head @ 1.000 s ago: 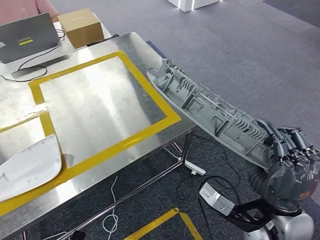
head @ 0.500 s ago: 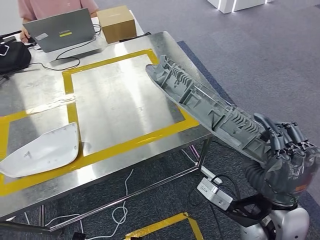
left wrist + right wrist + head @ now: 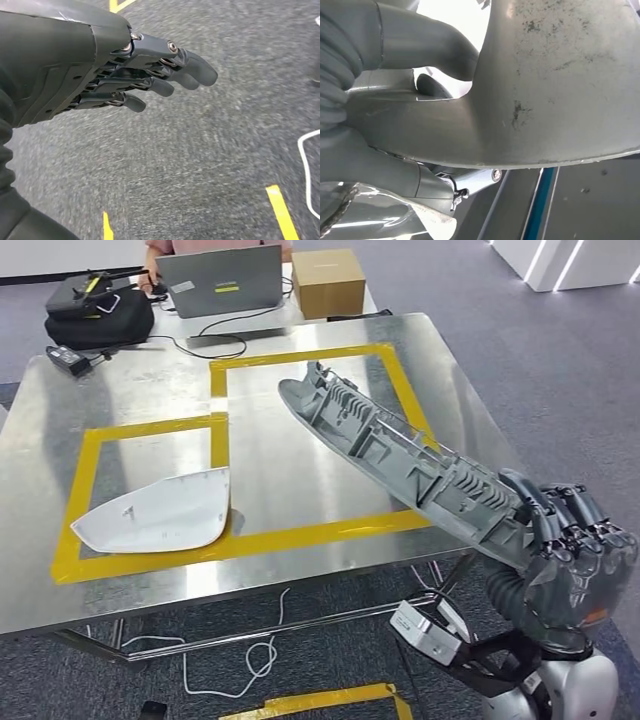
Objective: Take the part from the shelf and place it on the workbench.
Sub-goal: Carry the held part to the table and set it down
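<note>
head view / right hand: right hand (image 3: pixel 562 545) grips the near end of the long grey ribbed part (image 3: pixel 392 455), fingers wrapped over its edge.
head view / part: held tilted, far tip over the right taped yellow rectangle (image 3: pixel 302 360) on the workbench (image 3: pixel 45 580); near end overhangs the front right edge. Can't tell if the tip touches the steel.
head view / change: whole picture has swung over the last second, so the camera turned, not the things. Workbench now sits square ahead; part looks the same in the hand.
head view / meaning: my read is the carry is nearly done; lower and release comes next.
head view / rest: white panel (image 3: pixel 155 515) lies at the front of the left rectangle; laptop (image 3: pixel 223 280) and cardboard box (image 3: pixel 328 280) along the far edge.
left wrist view: left hand (image 3: pixel 124 75) over grey carpet, fingers straight and close together, holding nothing.
right wrist view: part's smooth underside (image 3: pixel 554 85) clamped against the thumb.
</note>
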Robot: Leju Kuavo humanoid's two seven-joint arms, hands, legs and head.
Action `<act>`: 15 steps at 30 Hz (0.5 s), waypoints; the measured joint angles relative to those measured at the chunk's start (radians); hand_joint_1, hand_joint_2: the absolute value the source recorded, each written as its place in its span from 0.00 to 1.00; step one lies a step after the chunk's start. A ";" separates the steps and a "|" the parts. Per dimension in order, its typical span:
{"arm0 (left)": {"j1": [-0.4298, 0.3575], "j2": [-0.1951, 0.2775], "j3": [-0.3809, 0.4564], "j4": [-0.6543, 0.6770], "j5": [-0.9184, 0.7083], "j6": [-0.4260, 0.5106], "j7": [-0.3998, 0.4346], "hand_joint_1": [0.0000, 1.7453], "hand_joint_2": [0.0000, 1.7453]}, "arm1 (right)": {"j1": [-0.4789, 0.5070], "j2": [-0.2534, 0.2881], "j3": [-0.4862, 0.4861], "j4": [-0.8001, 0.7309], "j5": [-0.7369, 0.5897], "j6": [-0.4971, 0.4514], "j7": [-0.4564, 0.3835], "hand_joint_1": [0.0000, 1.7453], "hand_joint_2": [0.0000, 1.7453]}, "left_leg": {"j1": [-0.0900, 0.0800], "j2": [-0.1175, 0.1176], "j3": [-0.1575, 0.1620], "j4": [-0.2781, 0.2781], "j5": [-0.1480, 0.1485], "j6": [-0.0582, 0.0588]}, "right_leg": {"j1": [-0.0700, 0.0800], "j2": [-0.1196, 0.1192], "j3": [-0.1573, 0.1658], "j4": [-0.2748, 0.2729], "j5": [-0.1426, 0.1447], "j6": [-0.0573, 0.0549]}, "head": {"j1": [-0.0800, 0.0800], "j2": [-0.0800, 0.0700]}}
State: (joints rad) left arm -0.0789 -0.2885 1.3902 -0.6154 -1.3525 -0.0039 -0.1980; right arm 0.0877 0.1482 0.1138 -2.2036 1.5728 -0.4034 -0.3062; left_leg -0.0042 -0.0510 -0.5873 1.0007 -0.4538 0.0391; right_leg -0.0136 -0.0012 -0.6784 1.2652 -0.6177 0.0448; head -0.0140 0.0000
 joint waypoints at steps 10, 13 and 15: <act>-0.041 -0.033 -0.039 0.009 -0.009 0.031 0.067 0.00 1.00 | -0.055 -0.067 0.118 0.031 0.001 0.044 0.113 1.00 1.00 | 0.003 -0.008 -0.045 0.075 -0.039 -0.049 | -0.012 0.043 0.121 -0.261 0.115 -0.035 | -0.009 0.000; -0.098 -0.032 -0.079 0.042 -0.002 0.061 0.131 0.00 1.00 | -0.098 -0.094 0.185 0.048 0.000 0.057 0.196 1.00 1.00 | 0.008 0.036 -0.137 0.260 -0.116 -0.060 | -0.009 0.010 0.123 -0.261 0.113 -0.042 | -0.014 0.000; -0.131 -0.028 -0.112 0.071 0.004 0.077 0.176 0.00 1.00 | -0.133 -0.119 0.240 0.064 0.000 0.069 0.259 1.00 1.00 | 0.012 0.038 -0.151 0.284 -0.098 -0.062 | -0.008 -0.002 0.125 -0.261 0.111 -0.043 | -0.014 0.000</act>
State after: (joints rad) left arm -0.2102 -0.3169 1.2777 -0.5445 -1.3482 0.0732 -0.0217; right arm -0.0454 0.0293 0.3535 -2.1400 1.5732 -0.3345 -0.0477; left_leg 0.0074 -0.0134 -0.7383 1.2851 -0.5522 -0.0226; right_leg -0.0220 -0.0030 -0.5534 1.0044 -0.5067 0.0019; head -0.0285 0.0000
